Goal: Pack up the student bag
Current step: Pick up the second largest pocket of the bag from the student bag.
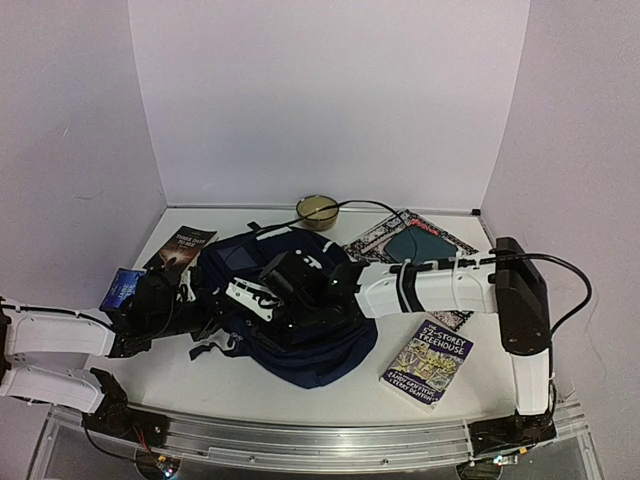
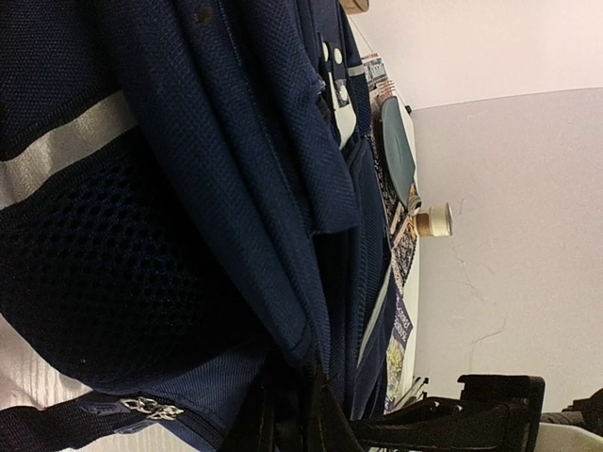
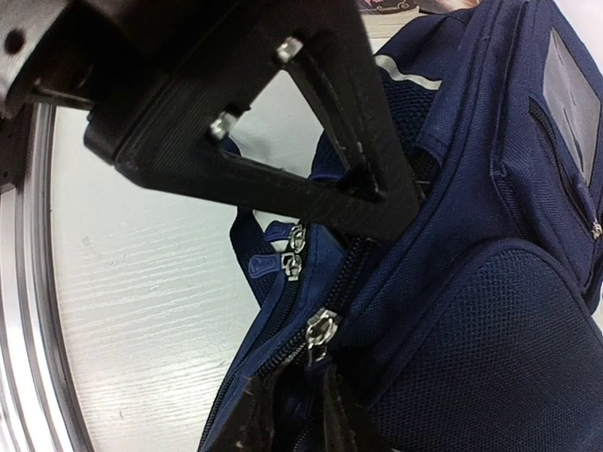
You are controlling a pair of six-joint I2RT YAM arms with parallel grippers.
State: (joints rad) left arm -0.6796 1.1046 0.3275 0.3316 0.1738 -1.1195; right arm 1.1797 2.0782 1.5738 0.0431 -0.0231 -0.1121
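Note:
The student bag [image 1: 310, 335], navy blue with a white stripe, lies in the middle of the table. My left gripper [image 1: 203, 303] is at its left side. In the left wrist view the gripper [image 2: 300, 419] is shut on a fold of the bag's fabric [image 2: 236, 188]. My right gripper [image 1: 272, 292] reaches over the bag from the right. In the right wrist view the gripper [image 3: 300, 414] is shut on the tab of a silver zipper pull [image 3: 320, 330] on the bag [image 3: 471, 311]. Two more zipper pulls [image 3: 287, 252] hang just beyond.
A black book [image 1: 181, 249] lies at the back left and a colourful book [image 1: 428, 363] at the front right. A patterned book [image 1: 410, 243] and a small bowl [image 1: 318, 210] are at the back. A black gripper finger [image 3: 311, 151] crosses the right wrist view.

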